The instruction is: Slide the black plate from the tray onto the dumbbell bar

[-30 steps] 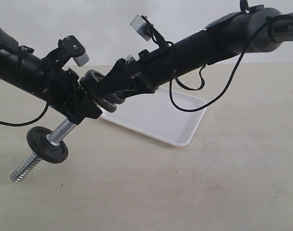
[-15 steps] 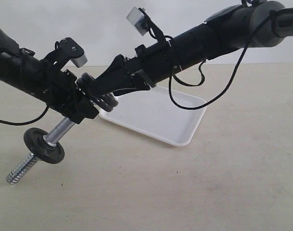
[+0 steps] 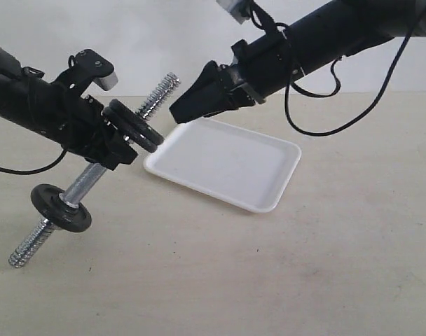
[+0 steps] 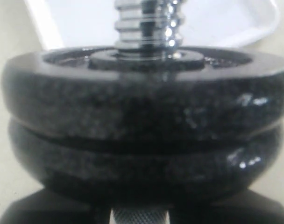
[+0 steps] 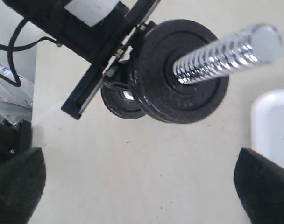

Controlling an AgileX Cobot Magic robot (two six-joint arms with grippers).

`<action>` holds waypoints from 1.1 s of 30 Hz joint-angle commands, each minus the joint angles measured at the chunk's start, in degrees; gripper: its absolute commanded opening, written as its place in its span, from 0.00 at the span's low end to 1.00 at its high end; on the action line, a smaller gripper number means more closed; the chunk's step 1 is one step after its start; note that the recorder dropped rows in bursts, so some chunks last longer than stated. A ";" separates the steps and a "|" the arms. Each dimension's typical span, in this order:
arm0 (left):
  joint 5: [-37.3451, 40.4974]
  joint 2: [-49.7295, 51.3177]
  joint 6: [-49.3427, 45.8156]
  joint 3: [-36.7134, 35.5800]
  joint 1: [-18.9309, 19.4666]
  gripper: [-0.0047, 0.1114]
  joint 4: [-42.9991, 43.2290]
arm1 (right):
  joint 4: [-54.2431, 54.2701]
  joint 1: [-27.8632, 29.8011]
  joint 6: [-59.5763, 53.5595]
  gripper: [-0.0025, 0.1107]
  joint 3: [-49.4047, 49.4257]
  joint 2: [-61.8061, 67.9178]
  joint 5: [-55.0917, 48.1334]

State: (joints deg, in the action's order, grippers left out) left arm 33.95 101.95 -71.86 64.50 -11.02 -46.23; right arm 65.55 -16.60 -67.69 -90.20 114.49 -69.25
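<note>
Left pincer (image 3: 113,150) clamps the dumbbell bar (image 3: 87,183); right pincer (image 3: 187,106) gapes empty above beige tabletop (image 3: 269,280), white wall (image 3: 164,42) behind; black plate (image 5: 156,65) lettering unreadable.

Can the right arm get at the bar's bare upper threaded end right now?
Probably yes. The right gripper is open and empty, pointing at the dumbbell bar and its upper thread with only air between. The two stacked plates sit lower, against the left gripper holding the bar.
</note>
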 commanded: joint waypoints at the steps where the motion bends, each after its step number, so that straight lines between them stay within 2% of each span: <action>1: -5.85 -3.03 3.23 2.02 0.74 0.08 -4.97 | -0.79 3.18 0.42 0.95 -0.41 -1.64 -0.71; 11: -11.50 -0.31 11.03 2.02 0.74 0.08 -4.97 | -1.67 7.97 0.52 0.95 -0.41 -2.55 -0.71; 24: -21.62 2.21 24.17 2.02 0.74 0.08 -5.78 | -2.06 8.10 0.52 0.95 -0.41 -2.55 -0.71; 33: -21.55 7.07 27.04 4.40 0.74 0.08 -5.78 | -2.06 8.10 0.68 0.95 -0.41 -2.55 -0.71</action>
State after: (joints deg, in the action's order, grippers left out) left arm 17.28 111.20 -46.34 65.64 -10.15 -47.95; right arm 63.52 -8.73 -66.94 -90.20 112.85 -69.60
